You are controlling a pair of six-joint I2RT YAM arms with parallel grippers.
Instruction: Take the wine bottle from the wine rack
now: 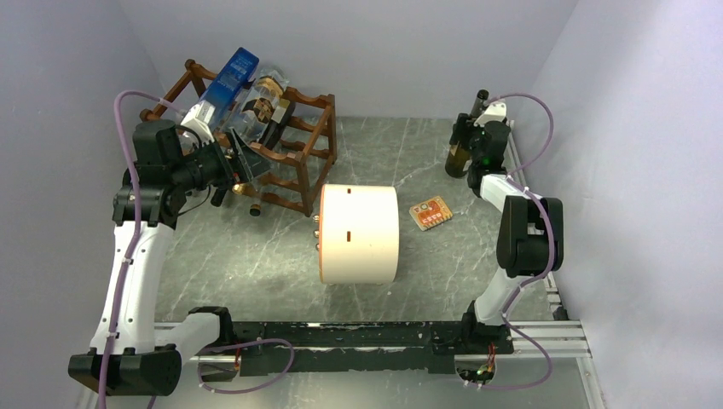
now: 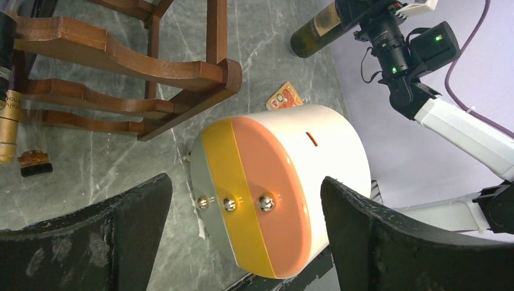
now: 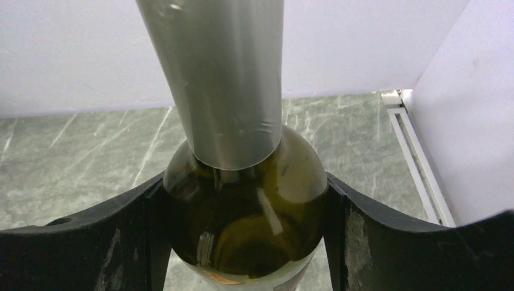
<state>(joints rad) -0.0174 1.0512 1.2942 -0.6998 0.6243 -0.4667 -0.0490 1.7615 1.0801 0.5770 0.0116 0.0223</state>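
Judged from how things lie, the main work looks done, with only setting down and letting go left. Nearest the arm bases the cream cylinder [image 1: 362, 234] lies on its side on the table [image 1: 256, 273], with a small orange packet [image 1: 430, 213] just beyond it to the right. Neither one has a part in the job. Farther back on the left stands the wine rack [image 2: 127, 60], which holds a clear bottle [image 1: 256, 115] and a blue-topped item [image 1: 233, 75]. At the far right, well apart from the rack, is the wine bottle [image 1: 457, 162], dark green with a grey foil neck. The right gripper [image 3: 245, 200] clamps it at the shoulder, a finger pressed to each side of the glass. The bottle leans a little, and I cannot tell whether its base rests on the table or hangs just above it. The left arm rises from its near-left base, bends at the elbow and turns its wrist toward the near end of the rack. The left gripper [image 2: 242, 185] stands spread wide there, holding nothing. The right arm climbs from its near-right base to a high elbow, then stretches its forearm into the back right corner.
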